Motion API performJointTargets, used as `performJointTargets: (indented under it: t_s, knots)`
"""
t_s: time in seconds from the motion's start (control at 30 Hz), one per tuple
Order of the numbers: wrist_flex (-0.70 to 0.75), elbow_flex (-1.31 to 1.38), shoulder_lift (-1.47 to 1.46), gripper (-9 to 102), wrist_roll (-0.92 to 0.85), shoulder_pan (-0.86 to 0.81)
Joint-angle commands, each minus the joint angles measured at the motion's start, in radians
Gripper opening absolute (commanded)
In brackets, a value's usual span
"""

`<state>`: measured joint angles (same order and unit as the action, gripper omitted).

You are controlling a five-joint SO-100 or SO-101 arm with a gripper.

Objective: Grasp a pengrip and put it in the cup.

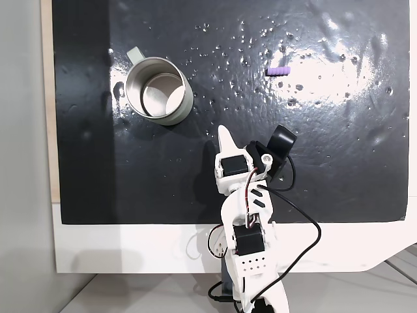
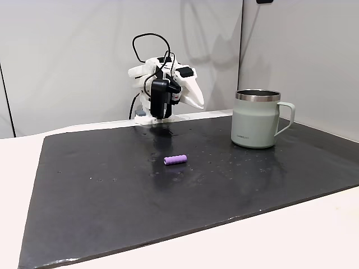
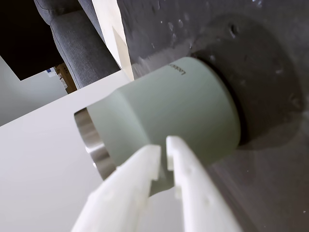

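1. A white robot arm (image 1: 244,215) sits at the edge of a white worktop (image 1: 130,251). It is folded up close to its base.
2. A big black mat (image 2: 112,190) covers most of the worktop. It is shiny, with small wet-looking spots on it.
3. The tool (image 3: 163,151) is at the end of the arm. In the wrist view its two white fingers (image 3: 130,181) are almost together, with just a thin gap between the tips. Nothing is held in it.
4. In a fixed view from above, the tool (image 1: 225,134) points up toward the far side of the mat, just below and to the right of the cup.
5. The cup (image 1: 158,91) stands upright on the mat. In that view from above it is on the left side, with its small handle pointing up and left. It looks pale inside.
6. In the wrist view the cup (image 3: 183,111) is right in front of the tool tips, and looks tipped on its side.
7. The pengrip (image 1: 279,70) is a tiny purple tube. It lies flat on the mat, well apart from the cup, on the right side in the view from above.
8. In the side fixed view the pengrip (image 2: 175,159) lies near the middle of the mat, to the left of the cup (image 2: 256,120) and in front of the arm.
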<state>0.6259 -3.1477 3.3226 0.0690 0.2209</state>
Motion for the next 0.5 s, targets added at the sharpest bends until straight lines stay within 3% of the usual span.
performJointTargets:
  t_s: [0.0, 0.47]
  knots:
    - [0.003, -0.041, 0.012, 0, -0.029, 0.017]
    - [0.003, -0.041, 0.012, 0, -0.04, 0.025]
